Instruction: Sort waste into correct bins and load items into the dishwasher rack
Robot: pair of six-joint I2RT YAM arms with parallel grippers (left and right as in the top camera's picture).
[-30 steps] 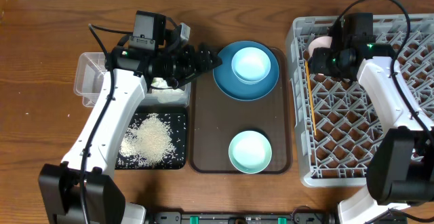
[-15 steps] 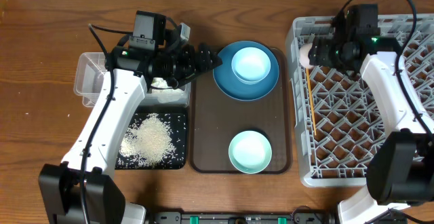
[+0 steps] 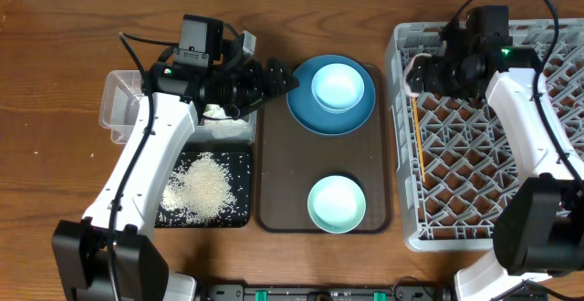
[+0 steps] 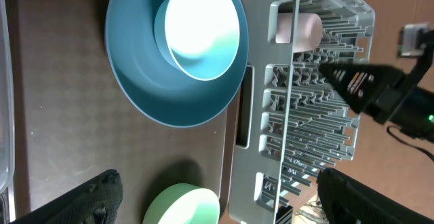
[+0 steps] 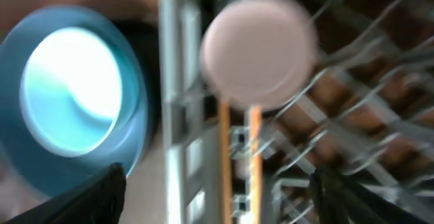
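The pink cup (image 5: 261, 51) lies in the far-left corner of the grey dishwasher rack (image 3: 497, 169), also visible in the left wrist view (image 4: 298, 28). My right gripper (image 3: 424, 71) hovers over that corner, open and empty, with the cup just beyond its fingers (image 5: 217, 193). The light-blue bowl (image 3: 338, 87) sits on the dark-blue plate (image 3: 306, 109). The mint-green bowl (image 3: 336, 202) stands nearer on the brown tray. My left gripper (image 3: 278, 77) is open and empty beside the plate's left edge. Rice (image 3: 205, 184) lies in the black tray (image 3: 239, 217). The snack wrapper is out of view.
The brown serving tray (image 3: 274, 169) holds the plate and both bowls. The clear tub (image 3: 119, 109) sits under my left arm, with something white (image 3: 224, 123) at its right end. Two orange chopsticks (image 3: 419, 141) lie along the rack's left side.
My right gripper has shifted a little left over the rack's corner, and the pink cup is now mostly hidden under it from overhead. The left arm has not moved.
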